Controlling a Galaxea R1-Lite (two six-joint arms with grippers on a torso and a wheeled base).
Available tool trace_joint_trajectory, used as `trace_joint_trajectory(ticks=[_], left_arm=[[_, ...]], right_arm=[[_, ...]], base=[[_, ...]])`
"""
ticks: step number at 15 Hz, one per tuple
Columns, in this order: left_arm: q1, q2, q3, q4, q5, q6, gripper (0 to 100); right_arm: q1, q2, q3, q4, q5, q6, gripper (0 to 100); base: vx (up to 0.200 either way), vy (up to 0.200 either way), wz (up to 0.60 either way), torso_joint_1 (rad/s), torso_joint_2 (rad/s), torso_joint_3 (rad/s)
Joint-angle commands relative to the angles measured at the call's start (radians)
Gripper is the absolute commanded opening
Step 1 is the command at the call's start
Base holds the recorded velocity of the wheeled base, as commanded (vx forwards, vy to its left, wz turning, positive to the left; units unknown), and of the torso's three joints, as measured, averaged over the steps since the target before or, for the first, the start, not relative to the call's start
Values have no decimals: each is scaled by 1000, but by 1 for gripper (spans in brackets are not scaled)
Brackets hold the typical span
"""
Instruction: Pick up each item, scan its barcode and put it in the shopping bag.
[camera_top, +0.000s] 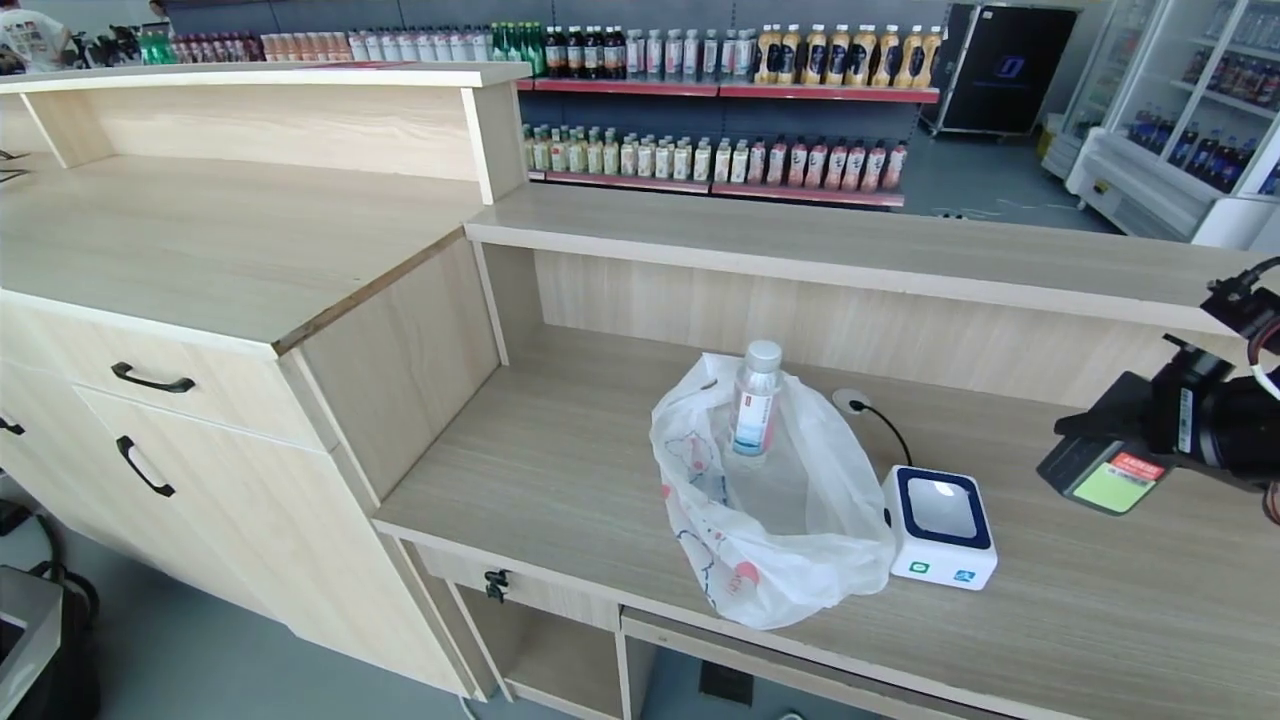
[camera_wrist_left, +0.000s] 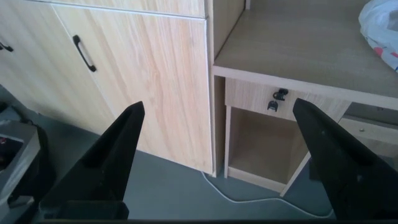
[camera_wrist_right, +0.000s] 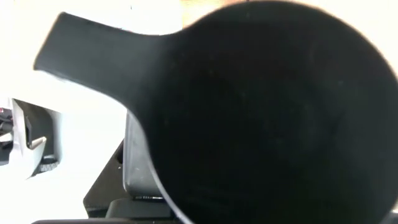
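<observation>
Nearest the right wrist camera was a small dark box-like pack, dark across most of that view. From the head view the pack (camera_top: 1085, 425) hung at the tip of the right gripper (camera_top: 1160, 425), clear of the counter (camera_top: 560, 460) and off to the right of the scanner (camera_top: 940, 525). A green and red label (camera_top: 1115, 485) on it faced up and toward the scanner. A finger of the gripper showed across the top of the pack, and the gripper was clamped on it, since nothing else held it up.

The left gripper (camera_wrist_left: 217, 104) hung above counter height, beside the counter's left end and above the grey floor. Its two black fingers (camera_wrist_left: 106, 162) stood wide apart with nothing between them. Beyond them were a cabinet door (camera_wrist_left: 155, 81) with a black handle (camera_wrist_left: 84, 53), a small lock (camera_wrist_left: 277, 99) on the drawer front under the counter, and a thin cord (camera_wrist_left: 249, 193) lying on the floor.

On the counter a white plastic bag (camera_top: 790, 540) sat open, touching the scanner's left side. A clear bottle (camera_top: 755, 400) with a silver cap stood upright inside the bag, toward its back. The scanner was a white box with a dark blue frame around its top window, and a black cable (camera_top: 885, 420) ran from it to a round port in the counter behind.

Behind the counter were shelves (camera_top: 700, 150) lined with drink bottles and, at the far right, a glass-door fridge (camera_top: 1190, 100).
</observation>
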Motion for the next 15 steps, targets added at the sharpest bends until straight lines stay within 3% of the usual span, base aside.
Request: trace_joint_trajectory(ticks=[1, 4, 9, 15], left_arm=[[0, 0, 0, 0, 0, 0, 100], [2, 0, 0, 0, 0, 0, 100], [2, 0, 0, 0, 0, 0, 100], [0, 0, 0, 0, 0, 0, 100]], right_arm=[[5, 60, -19, 5, -43, 8, 0], [43, 146, -70, 21, -163, 13, 0], [125, 245, -150, 53, -187, 16, 0], [178, 294, -156, 102, -236, 16, 0]], base=[[0, 0, 0, 0, 0, 0], [0, 0, 0, 0, 0, 0], [0, 0, 0, 0, 0, 0], [0, 0, 0, 0, 0, 0]])
